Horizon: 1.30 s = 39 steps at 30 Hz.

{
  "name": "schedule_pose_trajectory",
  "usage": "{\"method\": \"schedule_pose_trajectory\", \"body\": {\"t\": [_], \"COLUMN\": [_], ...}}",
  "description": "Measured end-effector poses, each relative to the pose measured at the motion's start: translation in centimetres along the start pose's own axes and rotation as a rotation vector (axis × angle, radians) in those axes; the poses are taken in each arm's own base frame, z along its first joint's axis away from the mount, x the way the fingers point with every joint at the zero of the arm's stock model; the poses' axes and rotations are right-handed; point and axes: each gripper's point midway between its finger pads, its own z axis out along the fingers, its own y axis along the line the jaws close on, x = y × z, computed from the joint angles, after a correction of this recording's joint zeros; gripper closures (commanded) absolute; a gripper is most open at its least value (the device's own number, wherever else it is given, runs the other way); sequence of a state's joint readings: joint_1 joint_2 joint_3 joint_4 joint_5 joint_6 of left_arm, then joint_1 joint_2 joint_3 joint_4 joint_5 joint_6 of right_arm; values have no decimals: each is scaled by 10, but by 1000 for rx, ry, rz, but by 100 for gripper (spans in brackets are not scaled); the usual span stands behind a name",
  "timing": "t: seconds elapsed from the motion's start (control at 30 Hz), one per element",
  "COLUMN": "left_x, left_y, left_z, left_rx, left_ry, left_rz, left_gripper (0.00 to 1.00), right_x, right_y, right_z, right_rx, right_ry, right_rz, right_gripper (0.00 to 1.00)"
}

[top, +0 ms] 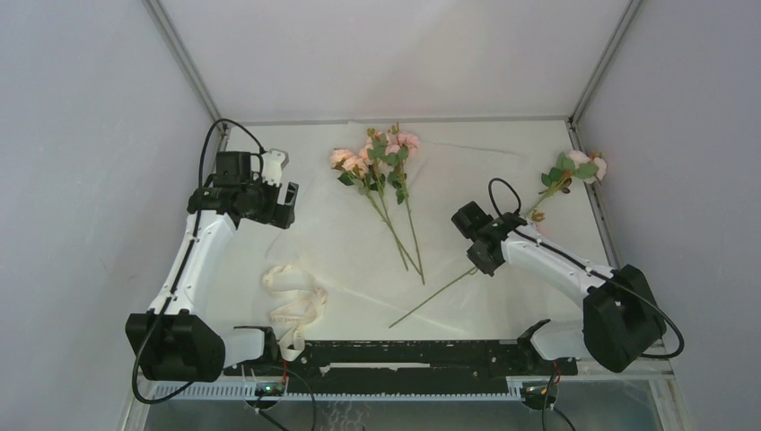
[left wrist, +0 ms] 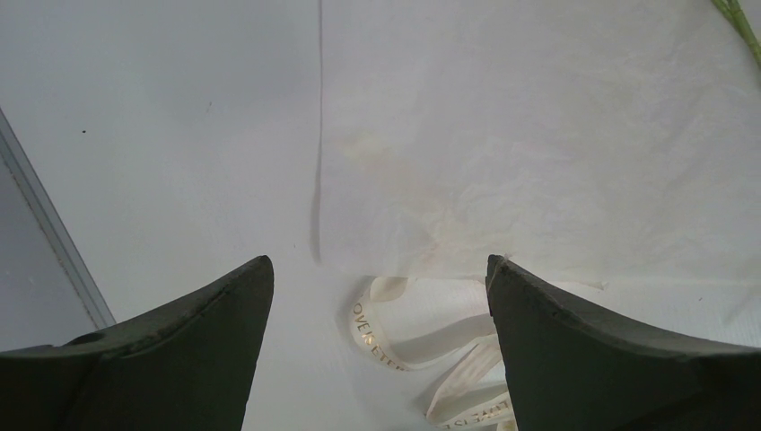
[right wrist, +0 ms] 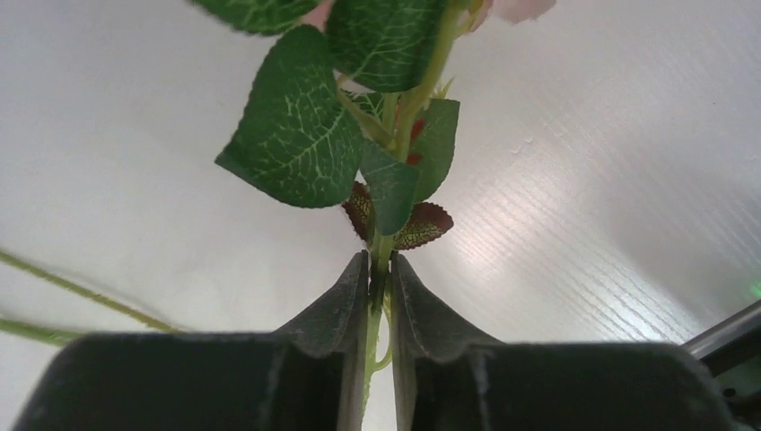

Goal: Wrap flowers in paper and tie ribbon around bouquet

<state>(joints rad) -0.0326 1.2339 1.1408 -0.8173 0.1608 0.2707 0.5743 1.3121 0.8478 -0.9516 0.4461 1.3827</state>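
The right pincer point(right wrist: 379, 265) is clenched on the thin green stem point(right wrist: 384, 247) of one pale pink, rose-like flower point(top: 574, 169). It pinches bare stalk just behind two small reddish leaves point(right wrist: 422, 224), with broad green leaves point(right wrist: 292, 135) and the bloom straight ahead of its fingertips and the long tail of stem trailing behind. The other pink flowers point(top: 381, 166) lie bunched well off to this pincer's left, on the large off-white, creased sheet of wrapping paper point(left wrist: 556, 162). The left pincer point(left wrist: 378, 262) hangs released, jaws wide, holding nothing. The paper's edge lies below and just ahead of its tips, and the narrow cream fabric ribbon point(left wrist: 381, 328) with printed lettering curls just beneath them. The flower looks light and springy, its head likely to swing on so slender a stalk, so bare stem close under the leaves seems the right hold, since petals and leaves would crush. The paper would probably crease or tear if pinched hard.
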Motion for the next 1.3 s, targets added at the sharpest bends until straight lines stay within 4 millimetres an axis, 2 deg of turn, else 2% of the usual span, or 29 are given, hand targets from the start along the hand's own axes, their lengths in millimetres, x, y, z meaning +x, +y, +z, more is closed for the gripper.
{"method": "schedule_pose_trajectory", "body": {"t": [0.2, 0.7, 0.77, 0.9, 0.97, 1.07, 1.2, 1.3], "left_x": [0, -1, -1, -1, -1, -1, -1, -1], "left_y": [0, 0, 0, 0, 0, -1, -1, -1], "left_z": [0, -1, -1, -1, -1, -1, -1, -1], "left_rx": [0, 0, 0, 0, 1, 2, 2, 2], "left_ry": [0, -5, -5, -6, -6, -6, -6, -6], "left_rz": [0, 1, 1, 1, 1, 1, 1, 1], "left_gripper": [8, 8, 8, 8, 8, 8, 8, 8], "right_x": [11, 17, 13, 0, -9, -16, -21, -24], "right_y": [-7, -21, -24, -25, -26, -30, -49, -57], "right_z": [13, 23, 24, 19, 14, 16, 33, 49], "right_rx": [67, 136, 145, 126, 108, 115, 197, 245], "right_ry": [20, 20, 9, -30, -57, -72, -56, -38], "right_rz": [-65, -124, -127, -131, -125, -112, -96, -90], "right_gripper": [71, 68, 63, 38, 33, 34, 39, 49]}}
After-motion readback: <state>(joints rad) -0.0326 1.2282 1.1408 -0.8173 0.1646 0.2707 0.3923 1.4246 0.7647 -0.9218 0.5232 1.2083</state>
